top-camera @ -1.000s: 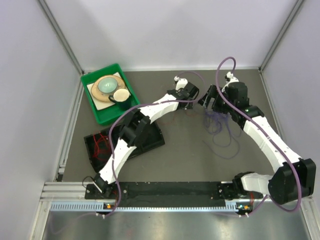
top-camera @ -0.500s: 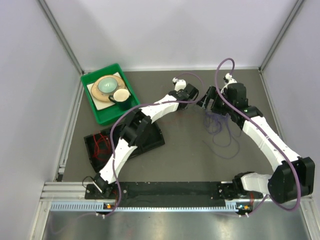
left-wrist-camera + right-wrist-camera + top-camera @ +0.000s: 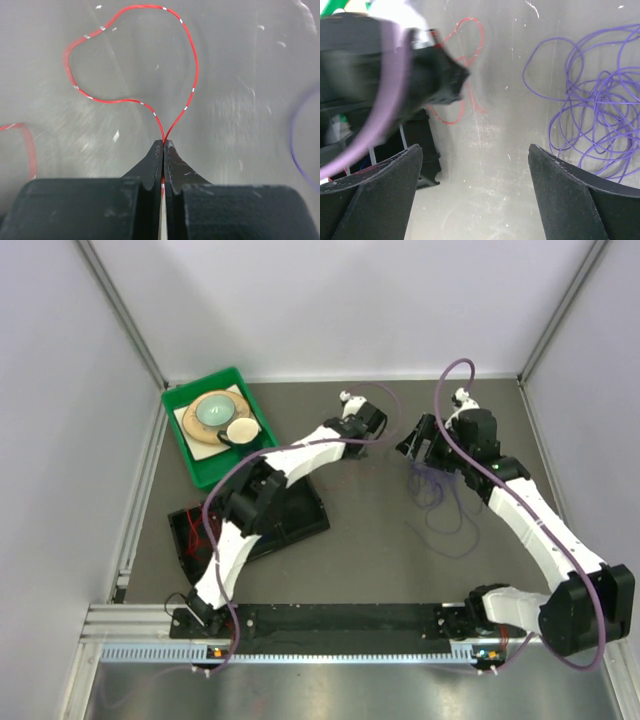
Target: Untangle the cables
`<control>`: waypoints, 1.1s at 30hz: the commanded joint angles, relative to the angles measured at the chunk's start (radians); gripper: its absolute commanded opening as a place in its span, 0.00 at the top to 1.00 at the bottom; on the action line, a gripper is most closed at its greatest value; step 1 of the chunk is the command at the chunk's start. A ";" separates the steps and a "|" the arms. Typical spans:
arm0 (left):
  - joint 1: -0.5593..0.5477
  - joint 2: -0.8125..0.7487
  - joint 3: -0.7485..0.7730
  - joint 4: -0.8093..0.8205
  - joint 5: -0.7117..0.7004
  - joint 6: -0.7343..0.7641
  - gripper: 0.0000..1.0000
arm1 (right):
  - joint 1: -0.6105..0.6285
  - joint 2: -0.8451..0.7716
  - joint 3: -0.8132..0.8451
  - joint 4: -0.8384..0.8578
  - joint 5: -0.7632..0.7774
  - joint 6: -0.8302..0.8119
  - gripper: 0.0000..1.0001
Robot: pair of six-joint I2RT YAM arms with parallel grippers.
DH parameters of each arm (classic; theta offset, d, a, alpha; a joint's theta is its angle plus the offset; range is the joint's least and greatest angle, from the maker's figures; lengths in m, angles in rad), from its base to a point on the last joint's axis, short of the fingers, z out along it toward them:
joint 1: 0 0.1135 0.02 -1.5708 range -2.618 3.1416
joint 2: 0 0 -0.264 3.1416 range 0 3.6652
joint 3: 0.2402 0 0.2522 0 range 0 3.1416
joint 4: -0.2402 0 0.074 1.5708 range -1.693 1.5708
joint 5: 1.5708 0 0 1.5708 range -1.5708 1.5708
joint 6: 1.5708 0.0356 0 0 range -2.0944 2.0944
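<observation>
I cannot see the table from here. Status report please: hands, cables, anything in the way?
Left hand shut on red cable loop. Right hand open, empty, beside purple cable heap. Nothing seen in the way.

Robotics lab test cell, not a home or a shop. Plain white panel walls [image 3: 340, 300] close in three sides, carried on bare aluminium frame posts [image 3: 121, 310]. The work surface is a matte grey tabletop [image 3: 360, 540]. Two white jointed robot arms, left [image 3: 218, 565] and right [image 3: 535, 525], are bolted to a black base plate [image 3: 340, 620]. The plate sits on a slotted aluminium rail [image 3: 320, 652] at the near edge.
</observation>
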 commanded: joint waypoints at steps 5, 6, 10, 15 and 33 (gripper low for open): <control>0.068 -0.627 -0.288 0.177 0.263 0.117 1.00 | -0.006 -0.088 0.005 0.017 0.050 -0.013 0.14; 0.073 -0.669 -0.330 0.177 0.260 0.131 1.00 | -0.006 -0.091 0.004 0.020 0.047 -0.012 0.14; 0.099 -0.889 -0.385 0.125 0.269 0.197 1.00 | -0.005 -0.087 -0.005 0.041 0.036 -0.004 0.15; 0.135 -1.059 -0.389 0.002 0.194 0.260 1.00 | -0.005 -0.058 -0.019 0.093 0.003 0.013 0.15; 0.241 -1.293 -0.605 -0.216 -0.073 0.206 1.00 | -0.005 0.054 -0.027 0.204 -0.128 0.077 0.16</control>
